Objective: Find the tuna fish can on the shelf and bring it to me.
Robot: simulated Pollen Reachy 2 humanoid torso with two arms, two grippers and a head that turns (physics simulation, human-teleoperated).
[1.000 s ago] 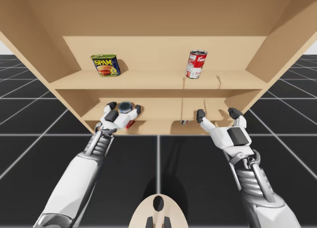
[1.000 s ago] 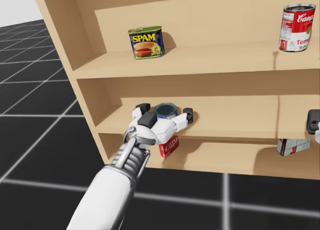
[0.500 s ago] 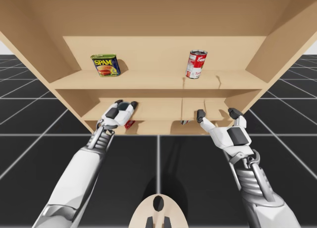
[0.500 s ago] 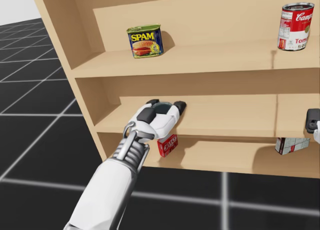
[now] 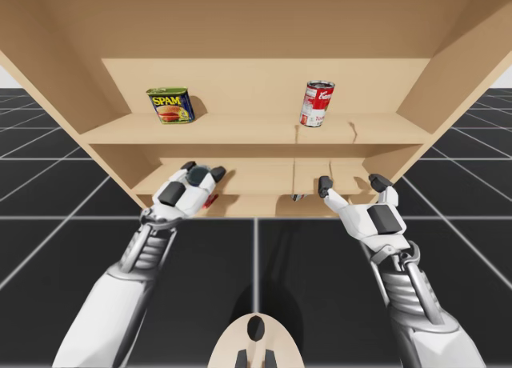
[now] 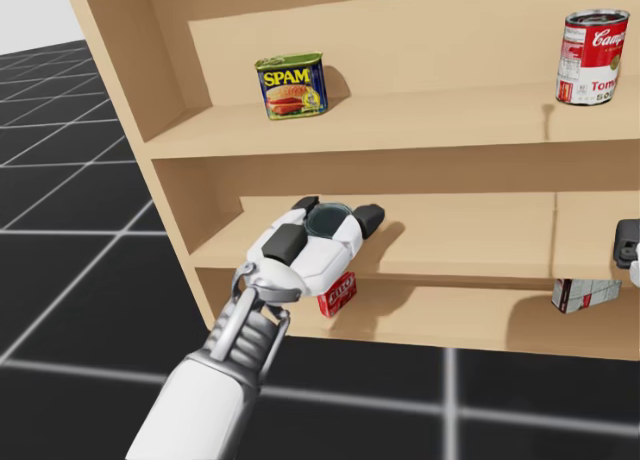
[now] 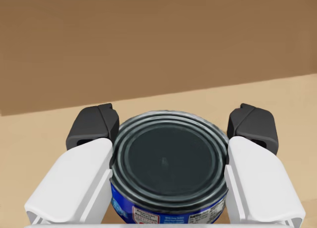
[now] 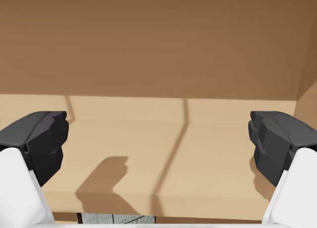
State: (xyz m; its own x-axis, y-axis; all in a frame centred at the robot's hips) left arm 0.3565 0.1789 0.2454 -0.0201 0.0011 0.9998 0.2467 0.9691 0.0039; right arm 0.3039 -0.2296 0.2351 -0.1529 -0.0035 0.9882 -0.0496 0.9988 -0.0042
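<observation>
- The left fingers (image 7: 93, 134) pinched the tuna fish can (image 7: 166, 163) from two sides. Their white inner faces pressed on its wall, and its dark lid faced the wrist camera.
- The right fingers (image 8: 42, 139) stood spread wide with nothing between them, pointed into the middle shelf (image 8: 163, 139).
- In the high view the tuna fish can was held over the left part of the middle shelf, near its front edge. I could not tell whether it rested on the board or hung just clear of it.
- As I judged it, the grasp was made and the carry-out was the step in hand.
- The next move called for drawing the left arm back toward 6 o'clock. It had to stay low enough to pass under the upper shelf (image 5: 264, 130), and the pinch had to stay firm, since a smooth round wall could slip.
- There were three cans:
  - one tuna fish can;
  - one blue-and-yellow rectangular tin (image 5: 170, 106) at its 11 o'clock, on the upper shelf;
  - one red-and-white round can (image 5: 318, 104) at its 2 o'clock, on the same board.
- There were two boxes, both on the bottom shelf (image 6: 450, 320):
  - a small red box (image 6: 337, 292) at the tuna fish can's 6 o'clock;
  - a white printed box (image 6: 585, 293) beneath the right fingers.
</observation>
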